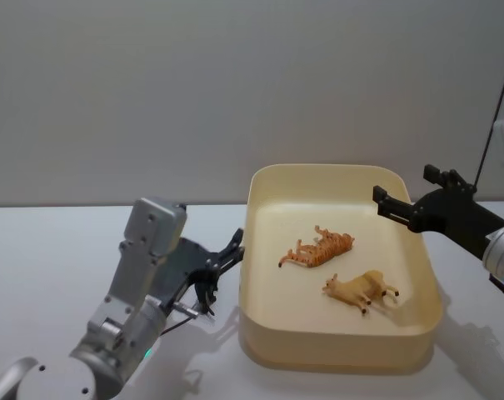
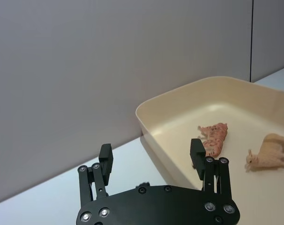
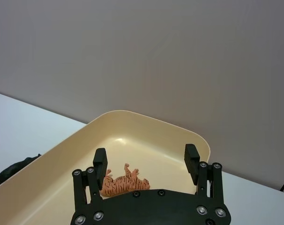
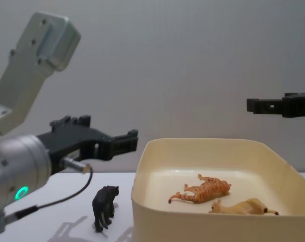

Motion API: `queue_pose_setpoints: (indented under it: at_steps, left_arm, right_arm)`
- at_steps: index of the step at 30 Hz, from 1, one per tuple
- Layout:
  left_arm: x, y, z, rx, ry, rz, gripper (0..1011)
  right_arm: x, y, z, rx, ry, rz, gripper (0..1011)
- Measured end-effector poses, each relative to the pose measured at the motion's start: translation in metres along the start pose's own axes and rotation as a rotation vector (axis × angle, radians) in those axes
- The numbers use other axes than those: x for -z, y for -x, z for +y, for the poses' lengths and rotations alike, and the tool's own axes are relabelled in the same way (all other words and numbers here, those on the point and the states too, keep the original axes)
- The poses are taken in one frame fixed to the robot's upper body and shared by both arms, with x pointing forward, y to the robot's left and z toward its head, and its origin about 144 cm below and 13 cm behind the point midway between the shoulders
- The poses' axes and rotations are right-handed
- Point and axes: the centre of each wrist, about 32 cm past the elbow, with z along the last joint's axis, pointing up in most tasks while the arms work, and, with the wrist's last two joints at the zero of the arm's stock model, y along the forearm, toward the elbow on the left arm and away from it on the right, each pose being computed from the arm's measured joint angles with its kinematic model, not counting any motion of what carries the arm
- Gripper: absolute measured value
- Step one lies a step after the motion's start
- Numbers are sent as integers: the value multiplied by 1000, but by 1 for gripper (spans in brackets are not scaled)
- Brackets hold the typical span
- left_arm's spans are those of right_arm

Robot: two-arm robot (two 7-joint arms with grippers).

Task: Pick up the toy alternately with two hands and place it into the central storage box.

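Left claw [image 2: 151,149] and right claw [image 3: 145,153] gape empty; next, we reckon, left drops onto black toy [image 4: 104,206] beside storage box [image 4: 157,222].

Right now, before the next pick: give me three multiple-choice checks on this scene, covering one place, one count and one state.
1. Where is the black animal figure?
A) in the cream tub
B) on the table, left of the tub
C) held in the air

2. How many figures lie in the tub?
A) one
B) three
C) two

3. The left tool is:
A) open and empty
B) shut and empty
C) shut on the black figure

Answers:
1 B: it stands on the table outside the tub's left wall.
2 C: a striped tiger and a tan figure lie on their sides inside.
3 A: its fingers stand apart with nothing between them.
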Motion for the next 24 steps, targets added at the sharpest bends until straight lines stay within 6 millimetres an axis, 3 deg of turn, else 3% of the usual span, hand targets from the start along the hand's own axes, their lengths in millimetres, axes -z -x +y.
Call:
queue_pose_setpoints:
  at_steps: [11,24]
  left_arm:
    - [7,-13,15,15,-104,62,1001]
    - [18,-28,6,79,-200,94,1001]
  right_arm:
    - [0,-1,-2,5,0,-2,1001]
    - [0,-1,-3,7,0,-3,1001]
